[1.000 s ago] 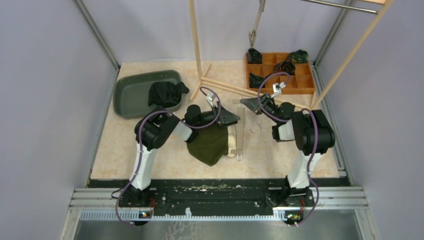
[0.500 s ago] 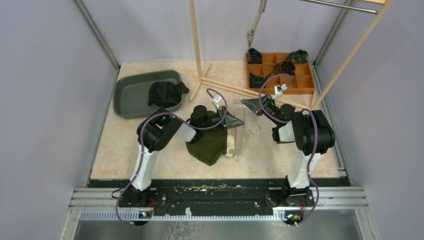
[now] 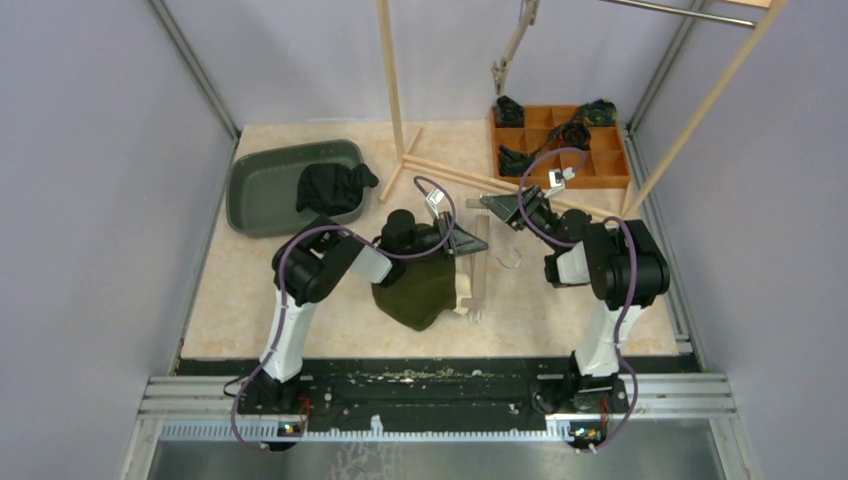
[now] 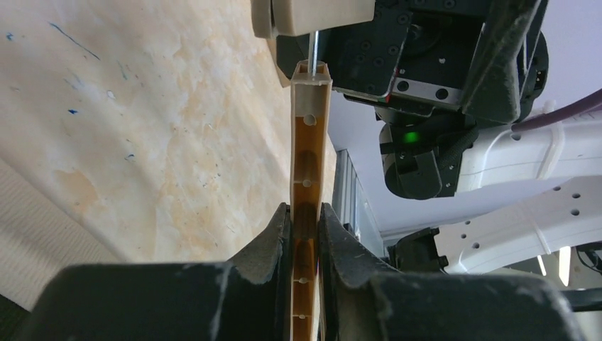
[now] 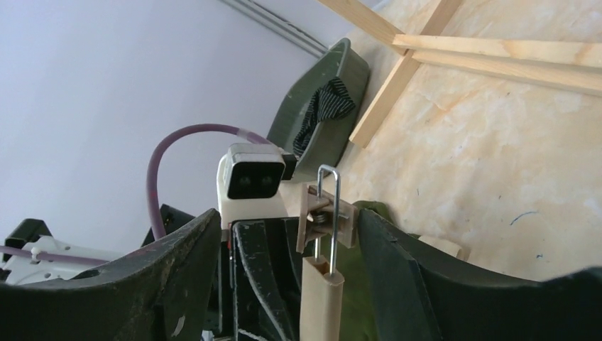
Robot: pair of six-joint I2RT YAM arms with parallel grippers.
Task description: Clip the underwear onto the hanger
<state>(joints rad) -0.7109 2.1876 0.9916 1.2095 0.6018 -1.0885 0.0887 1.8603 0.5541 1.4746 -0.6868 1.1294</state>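
1. Your left fingers (image 4: pixel 278 238) were pressed onto both sides of the wooden hanger (image 4: pixel 309 163), pinching its bar between them
2. You had the left gripper (image 3: pixel 463 240) at the far part of that bar, reaching across from the left side of the table (image 3: pixel 250 300)
3. Your right fingers (image 5: pixel 181 266) stood spread wide, one on each side of the bar's far end, and neither pad touched the wood
4. You had the right gripper (image 3: pixel 500 206) well above the table at the far tip of the hanger, facing your left one
5. A beige spring clip (image 5: pixel 325 213) sat on the wire loop at the bar's end, in the gap between your right fingers
6. The olive-green underwear (image 3: pixel 418 285) lay flat on the table, partly under your left arm, with its right edge along the hanger; whether any clip was biting the cloth, you could not tell
7. Off to the far left, a grey-green tub (image 3: pixel 255 190) held a black garment (image 3: pixel 335 185)
8. At the far right stood a wooden divided tray (image 3: pixel 600 170) with dark rolled cloth in some compartments, and the feet of a wooden rack (image 3: pixel 450 172) lay between tub and tray
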